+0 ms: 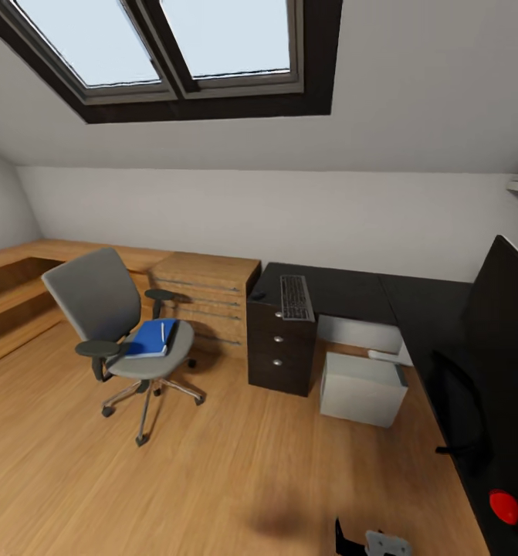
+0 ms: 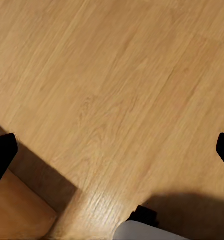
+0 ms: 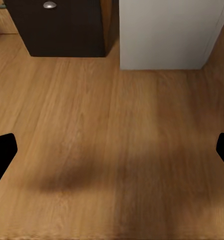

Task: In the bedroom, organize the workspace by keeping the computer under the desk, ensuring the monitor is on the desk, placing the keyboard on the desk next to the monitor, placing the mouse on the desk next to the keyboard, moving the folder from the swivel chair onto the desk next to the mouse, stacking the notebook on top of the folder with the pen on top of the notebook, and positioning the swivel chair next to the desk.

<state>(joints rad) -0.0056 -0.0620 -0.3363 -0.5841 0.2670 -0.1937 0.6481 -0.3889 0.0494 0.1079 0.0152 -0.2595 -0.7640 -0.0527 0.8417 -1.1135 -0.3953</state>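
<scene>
Head view, left to right: the swivel chair (image 1: 116, 332) stands on the floor (image 1: 212, 479) apart from the tabletop (image 1: 351, 289), carrying the blue folder (image 1: 152, 338) with a slim white item on top; the keyboard (image 1: 296, 297) lies above the drawer unit (image 1: 280, 351), the computer (image 1: 363, 388) sits underneath, the monitor (image 1: 499, 363) at right. Both my jaws are spread wide and empty. Risk: tilting the folder during lifting could shed that item, and bumping the casters could roll the chair away.

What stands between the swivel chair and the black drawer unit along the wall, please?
In the head view, an oak dresser stands between the swivel chair and the black drawer unit, against the wall; its right end is close beside the drawer unit.
</scene>
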